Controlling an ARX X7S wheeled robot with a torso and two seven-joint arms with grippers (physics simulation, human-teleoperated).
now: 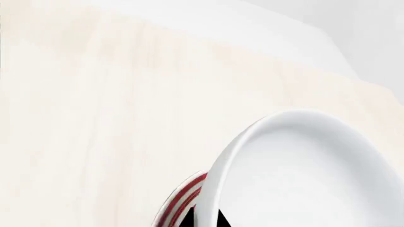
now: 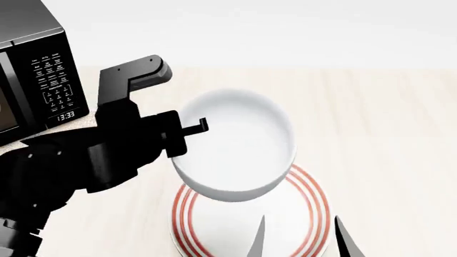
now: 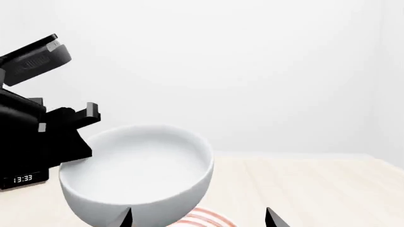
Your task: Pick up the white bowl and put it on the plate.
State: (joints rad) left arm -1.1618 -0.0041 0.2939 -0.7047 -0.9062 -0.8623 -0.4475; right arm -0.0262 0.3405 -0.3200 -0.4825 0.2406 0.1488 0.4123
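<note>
Above the plate (image 2: 303,214), clear of the table (image 2: 386,123), the white bowl (image 2: 236,142) hangs from the left pincer (image 2: 187,140), clamped on the rim nearest the microwave (image 2: 39,69). From the right wrist view its base sits higher than the red-ringed rim, so not touching; overlap with the plate is partial, offset toward the far, microwave side.

Handling (judged): thick glossy walls suggest a stiff, fairly heavy, ceramic-like body. Surface looks slick. Brittle if dropped or knocked on the plate. With one-sided rim hold, the weight levers about the grip, so tipping or slip is the risk. Best purchase remains the rim wall, one finger inside and one outside, as here; no handle or lip offers anything better.

Orientation: mouth up, opening faces roughly skyward with a slight tilt. The rim appears to dip away from the held edge in the head view, though I cannot say by how much. Being round, it has no long axis in plan; its only axis of symmetry runs base to mouth, near vertical.

Right pincer (image 2: 300,235): only two finger tips show at the lower frame edge, spread apart, holding nothing, just near the plate's front edge.
</note>
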